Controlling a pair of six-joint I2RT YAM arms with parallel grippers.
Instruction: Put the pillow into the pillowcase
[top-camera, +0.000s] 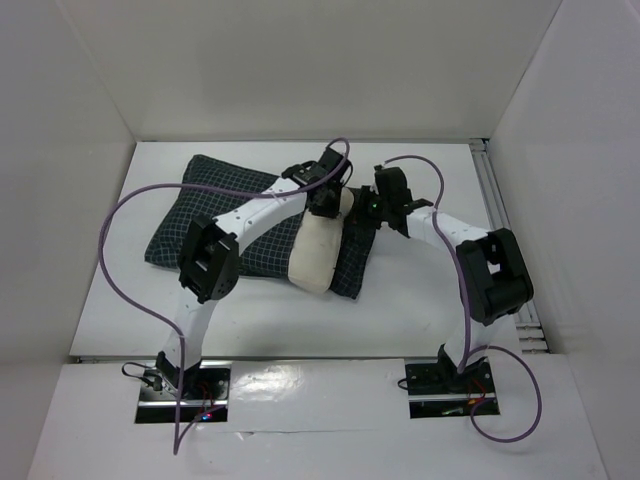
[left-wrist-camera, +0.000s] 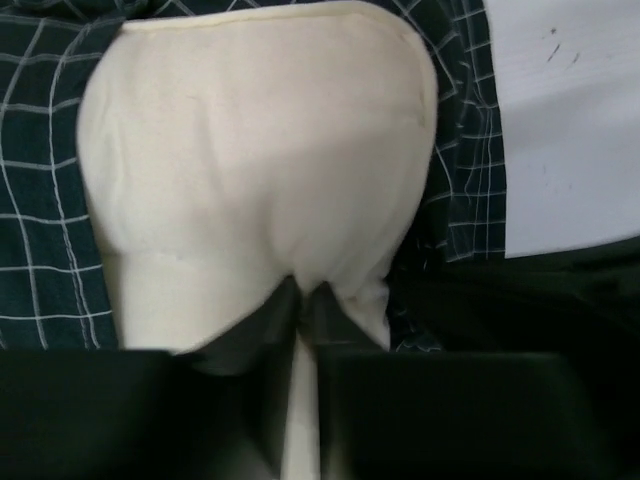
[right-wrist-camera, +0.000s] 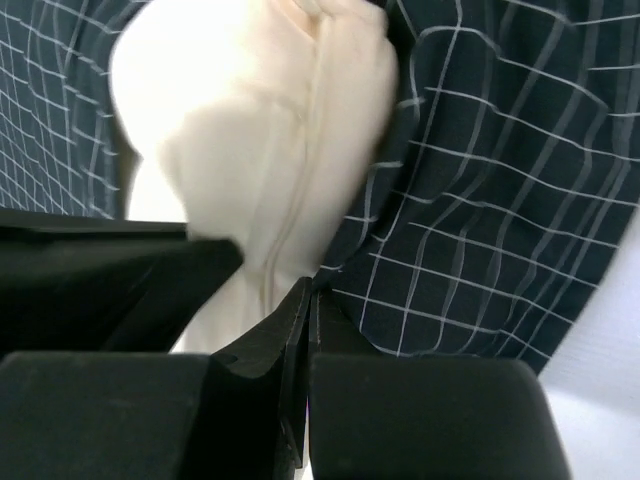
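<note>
The cream-white pillow (top-camera: 318, 255) lies at mid table with dark checked cloth on both sides of it. The navy grid pillowcase (top-camera: 215, 215) spreads to its left, and a strip of it shows at the pillow's right. My left gripper (top-camera: 326, 208) is at the pillow's far end; in the left wrist view it (left-wrist-camera: 300, 295) is shut on a pinch of the pillow (left-wrist-camera: 260, 160), with the pillowcase (left-wrist-camera: 40, 200) around it. My right gripper (top-camera: 372, 215) is just to the right; in the right wrist view it (right-wrist-camera: 310, 292) is shut at the pillowcase (right-wrist-camera: 500, 200) edge, beside the pillow (right-wrist-camera: 250, 140).
White walls close in the white table (top-camera: 420, 300) on the left, back and right. A metal rail (top-camera: 497, 200) runs along the right side. Purple cables loop from both arms. Bare table shows in the left wrist view (left-wrist-camera: 570, 120).
</note>
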